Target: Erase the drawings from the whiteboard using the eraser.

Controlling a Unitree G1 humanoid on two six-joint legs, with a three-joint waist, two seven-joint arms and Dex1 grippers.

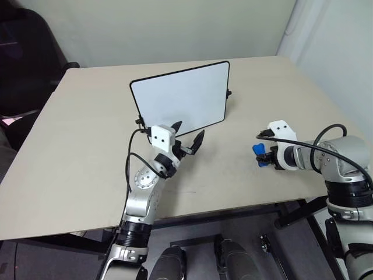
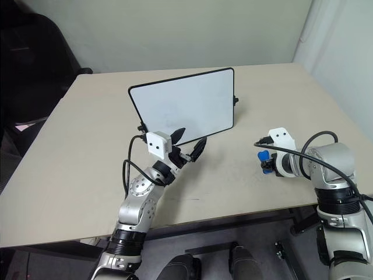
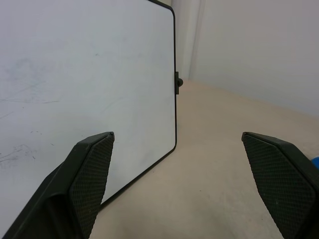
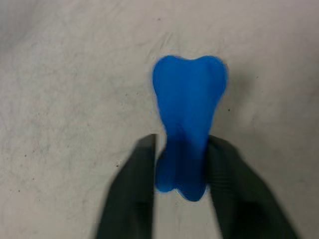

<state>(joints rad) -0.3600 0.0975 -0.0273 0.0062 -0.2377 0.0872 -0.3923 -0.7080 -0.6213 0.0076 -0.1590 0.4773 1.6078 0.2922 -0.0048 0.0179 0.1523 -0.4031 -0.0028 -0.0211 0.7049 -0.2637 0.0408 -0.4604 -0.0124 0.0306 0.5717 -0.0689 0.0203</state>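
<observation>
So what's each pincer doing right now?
Left pincer: open, holding nothing, by the whiteboard.
Right pincer: fingers around the eraser; grip unclear.

Bright blue eraser (image 4: 187, 124), white black-framed whiteboard (image 1: 180, 99), beige table (image 1: 76, 146), black textured claw fingers (image 3: 89, 174).
</observation>
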